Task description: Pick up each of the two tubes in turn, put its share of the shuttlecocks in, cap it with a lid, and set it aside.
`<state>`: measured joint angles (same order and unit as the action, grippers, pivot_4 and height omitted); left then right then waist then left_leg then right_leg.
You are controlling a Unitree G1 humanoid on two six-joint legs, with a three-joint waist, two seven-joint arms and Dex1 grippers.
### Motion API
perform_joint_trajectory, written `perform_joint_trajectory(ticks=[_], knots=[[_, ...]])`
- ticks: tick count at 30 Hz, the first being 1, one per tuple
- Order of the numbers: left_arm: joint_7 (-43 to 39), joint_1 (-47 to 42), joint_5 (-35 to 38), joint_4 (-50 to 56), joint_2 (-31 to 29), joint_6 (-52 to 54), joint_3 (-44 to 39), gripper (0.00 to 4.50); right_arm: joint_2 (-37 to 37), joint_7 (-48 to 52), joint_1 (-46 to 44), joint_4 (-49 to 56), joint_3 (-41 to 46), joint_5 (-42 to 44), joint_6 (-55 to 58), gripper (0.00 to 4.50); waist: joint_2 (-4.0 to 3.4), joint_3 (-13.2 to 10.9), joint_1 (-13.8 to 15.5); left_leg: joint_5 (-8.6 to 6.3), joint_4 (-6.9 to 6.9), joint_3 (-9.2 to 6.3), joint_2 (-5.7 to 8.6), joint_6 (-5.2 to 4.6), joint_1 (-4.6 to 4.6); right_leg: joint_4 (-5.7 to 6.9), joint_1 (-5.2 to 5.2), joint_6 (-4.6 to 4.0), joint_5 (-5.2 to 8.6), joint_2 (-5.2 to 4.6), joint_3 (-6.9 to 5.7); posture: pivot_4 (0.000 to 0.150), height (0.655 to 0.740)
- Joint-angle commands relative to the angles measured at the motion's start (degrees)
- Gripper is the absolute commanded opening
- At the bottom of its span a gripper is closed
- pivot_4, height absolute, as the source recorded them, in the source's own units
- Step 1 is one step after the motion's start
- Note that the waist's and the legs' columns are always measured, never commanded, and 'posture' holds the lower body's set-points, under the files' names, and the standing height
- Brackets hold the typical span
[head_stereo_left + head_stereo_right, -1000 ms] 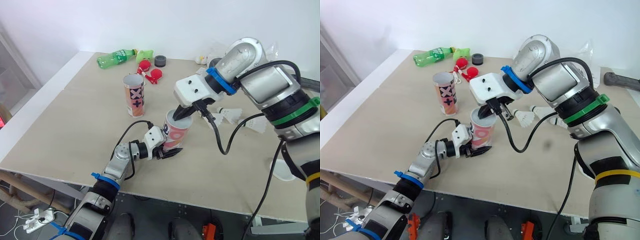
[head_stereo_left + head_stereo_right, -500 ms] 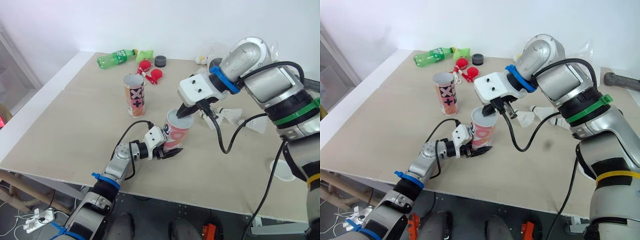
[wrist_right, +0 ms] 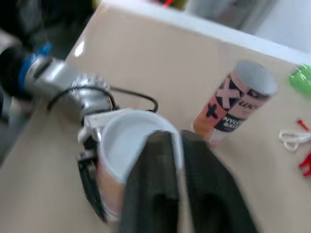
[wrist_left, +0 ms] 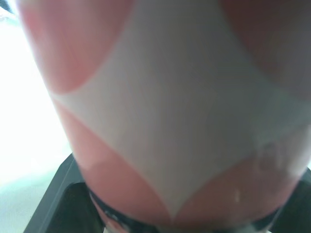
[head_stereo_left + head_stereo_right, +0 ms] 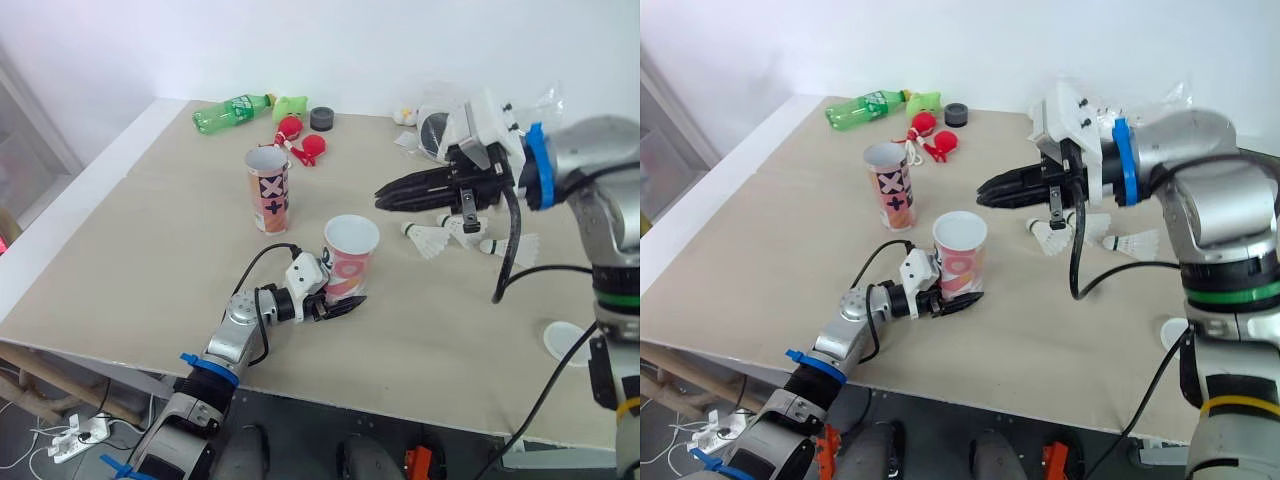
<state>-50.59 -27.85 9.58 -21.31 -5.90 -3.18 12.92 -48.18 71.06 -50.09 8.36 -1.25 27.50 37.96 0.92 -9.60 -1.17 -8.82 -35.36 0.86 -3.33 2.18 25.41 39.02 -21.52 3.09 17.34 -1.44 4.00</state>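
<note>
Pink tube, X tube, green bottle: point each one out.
pink tube (image 5: pixel 348 265), left eye view, printed side wall.
X tube (image 5: pixel 268 196), left eye view, printed side.
green bottle (image 5: pixel 228 116), left eye view, mid body.

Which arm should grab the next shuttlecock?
Right. The right gripper, jaws empty, hangs close to the loose shuttlecocks on the table. The left gripper is busy: it is clamped on the pink tube, holding it upright.

The table (image 5: pixel 150 230) carries 2 tubes: 1 pink tube (image 5: pixel 350 255) and 1 tube with crosses (image 5: pixel 268 190). There are 3 shuttlecocks (image 5: pixel 428 241), 1 white lid (image 5: pixel 568 342), 1 green bottle (image 5: pixel 232 113), 1 black round thing (image 5: pixel 322 119) and 2 red things (image 5: pixel 290 128).
</note>
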Motion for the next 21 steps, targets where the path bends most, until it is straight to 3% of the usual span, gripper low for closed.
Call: perform_joint_trajectory(ticks=[1,5,8,9,11,21], knots=[[-1.4,1.3,0.7,0.0,-1.1,1.0,-0.2,3.01,2.0,-8.9,8.5,8.2,8.7,3.8,3.0,2.45,0.01,0.0,-0.1,0.0,-0.01,0.01,0.0,0.0,-0.02,0.02,0.0,0.0,0.0,0.01,0.02,0.15,0.74],[-2.0,1.5,0.9,-0.6,-1.6,0.8,-0.5,3.01,5.3,-14.5,22.9,14.9,13.1,4.6,1.2,4.45,0.02,0.0,-0.1,0.0,-0.03,-0.04,0.02,0.0,-0.08,0.01,0.12,0.04,0.01,0.02,-0.01,0.15,0.74],[-2.5,1.8,0.6,-0.8,-2.2,0.5,-0.3,3.01,8.9,-18.6,31.6,20.2,14.3,6.2,0.8,4.45,0.0,0.0,-0.3,0.0,-0.03,-0.01,0.01,0.0,-0.13,0.01,0.13,0.06,0.01,0.04,0.05,0.15,0.74],[-2.9,2.0,0.7,-0.6,-2.6,0.6,-0.2,3.83,11.1,-21.2,35.9,22.8,13.3,5.5,0.2,4.5,0.02,0.0,-0.3,0.01,-0.01,-0.02,0.02,-0.01,-0.14,0.02,0.13,0.06,0.01,0.06,0.06,0.15,0.74],[-3.7,2.7,1.1,0.2,-3.3,0.7,-0.3,4.43,15.1,-25.7,41.9,26.5,11.8,5.1,-0.3,4.5,0.02,0.0,-0.3,0.0,0.0,-0.08,-0.02,0.0,-0.19,0.01,0.16,0.07,0.02,0.13,0.05,0.15,0.74],[-6.3,6.5,2.7,4.7,-8.1,1.9,-1.5,4.43,23.6,-35.4,46.7,25.9,0.3,-2.0,-6.4,4.5,0.08,0.1,-1.1,0.12,-0.04,-0.24,0.01,-0.05,-0.35,0.01,0.19,0.42,0.0,0.24,0.2,0.15,0.74]])
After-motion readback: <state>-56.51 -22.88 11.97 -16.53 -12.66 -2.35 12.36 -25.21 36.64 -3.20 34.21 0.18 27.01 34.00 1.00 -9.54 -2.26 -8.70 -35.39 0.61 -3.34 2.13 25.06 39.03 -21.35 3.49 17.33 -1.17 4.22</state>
